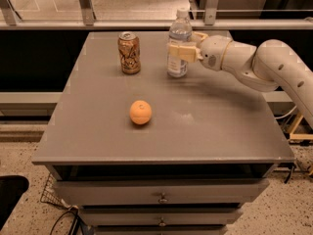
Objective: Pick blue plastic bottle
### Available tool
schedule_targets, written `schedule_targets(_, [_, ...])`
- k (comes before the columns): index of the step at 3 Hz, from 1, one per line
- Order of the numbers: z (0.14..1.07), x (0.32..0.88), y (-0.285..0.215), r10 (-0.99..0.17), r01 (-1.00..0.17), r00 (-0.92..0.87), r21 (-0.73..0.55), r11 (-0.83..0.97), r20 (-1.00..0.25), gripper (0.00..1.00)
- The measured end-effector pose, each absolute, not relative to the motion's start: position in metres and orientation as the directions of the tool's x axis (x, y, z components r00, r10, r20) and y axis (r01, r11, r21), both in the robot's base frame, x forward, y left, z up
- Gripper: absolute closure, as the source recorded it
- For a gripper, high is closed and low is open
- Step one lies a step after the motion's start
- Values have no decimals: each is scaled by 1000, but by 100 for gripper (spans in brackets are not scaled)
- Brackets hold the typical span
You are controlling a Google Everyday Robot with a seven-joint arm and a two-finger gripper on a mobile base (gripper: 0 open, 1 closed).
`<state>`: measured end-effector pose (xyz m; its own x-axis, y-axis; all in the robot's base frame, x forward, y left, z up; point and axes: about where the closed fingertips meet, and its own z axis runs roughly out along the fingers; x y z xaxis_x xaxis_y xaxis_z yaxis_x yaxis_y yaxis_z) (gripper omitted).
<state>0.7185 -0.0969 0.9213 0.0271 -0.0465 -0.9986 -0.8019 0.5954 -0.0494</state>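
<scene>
The blue plastic bottle [179, 31] stands upright at the back of the grey table [210, 126], right of centre. It is clear and bluish, with a white cap and a printed label. My gripper [185, 45] comes in from the right on a white arm [254, 62] and sits at the bottle's label height, with part of it across the front of the label. The bottle's base rests on the table.
A brown-gold drink can [129, 53] stands left of the bottle, a hand's width away. An orange [141, 112] lies near the table's middle. A rail and glass panel run behind the table's back edge. Drawers are below the front edge.
</scene>
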Motion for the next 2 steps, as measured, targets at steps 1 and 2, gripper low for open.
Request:
schedule_targets(1, [921, 718, -94, -46, -805, 27, -49, 592, -999, 100])
schedule_targets(2, [922, 718, -94, -46, -805, 27, -49, 592, -999, 100])
